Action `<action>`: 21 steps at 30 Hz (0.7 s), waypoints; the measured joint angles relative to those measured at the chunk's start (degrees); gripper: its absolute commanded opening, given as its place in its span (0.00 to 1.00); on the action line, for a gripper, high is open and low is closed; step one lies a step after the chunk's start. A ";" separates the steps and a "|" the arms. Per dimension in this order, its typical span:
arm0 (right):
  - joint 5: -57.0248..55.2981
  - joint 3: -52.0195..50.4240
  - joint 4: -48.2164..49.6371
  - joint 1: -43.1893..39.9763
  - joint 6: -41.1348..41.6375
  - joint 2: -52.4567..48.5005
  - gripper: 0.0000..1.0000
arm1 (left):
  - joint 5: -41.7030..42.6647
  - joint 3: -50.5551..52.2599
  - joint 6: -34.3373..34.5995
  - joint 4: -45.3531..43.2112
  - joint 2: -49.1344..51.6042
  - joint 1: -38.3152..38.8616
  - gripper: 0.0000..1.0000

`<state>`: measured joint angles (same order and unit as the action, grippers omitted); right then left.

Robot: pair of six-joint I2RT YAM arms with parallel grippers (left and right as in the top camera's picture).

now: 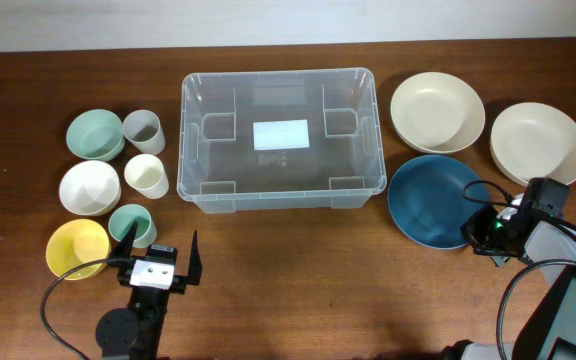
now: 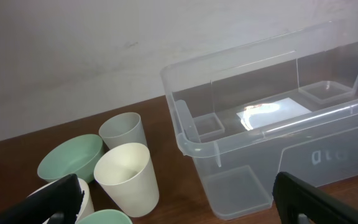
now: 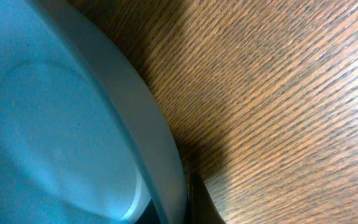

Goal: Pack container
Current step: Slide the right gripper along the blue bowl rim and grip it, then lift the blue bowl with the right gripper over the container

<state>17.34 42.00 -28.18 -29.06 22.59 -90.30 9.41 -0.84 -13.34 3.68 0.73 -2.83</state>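
The clear container (image 1: 190, 150) stands at the table's middle back with a white label on its base; the left wrist view shows it too (image 2: 260, 127). My left gripper (image 1: 161, 256) is open and empty, in front of the container's left corner and beside the cups. In its own view the fingers (image 2: 179, 208) frame a cream cup (image 2: 126, 174). My right gripper (image 1: 483, 228) is at the right rim of the blue bowl (image 1: 433, 200). In the right wrist view the bowl's rim (image 3: 160, 162) sits between the dark fingers (image 3: 179, 208), which are shut on it.
Left of the container are a green bowl (image 1: 95, 133), a grey cup (image 1: 143, 130), a white bowl (image 1: 89, 187), a cream cup (image 1: 146, 175), a teal cup (image 1: 130, 224) and a yellow bowl (image 1: 76, 248). Two cream bowls (image 1: 436, 110) (image 1: 538, 140) sit at the right.
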 measured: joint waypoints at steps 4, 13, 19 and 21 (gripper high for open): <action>2.08 -0.02 -0.70 -1.29 0.07 0.00 0.04 | 0.00 0.00 0.00 0.00 0.00 0.00 1.00; 6.80 -0.35 -6.60 -6.38 -0.79 6.43 0.04 | 0.00 0.02 0.00 0.00 0.00 0.00 1.00; 13.33 -0.35 -9.16 -8.04 -1.60 17.66 0.04 | 0.00 0.00 0.00 0.00 0.00 0.00 1.00; 14.49 -0.33 -10.97 -8.09 -1.51 22.01 0.04 | 0.00 0.00 0.00 0.00 0.00 0.00 1.00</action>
<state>31.83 41.67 -39.16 -37.15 21.08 -68.29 9.41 -0.84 -13.34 3.68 0.73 -2.83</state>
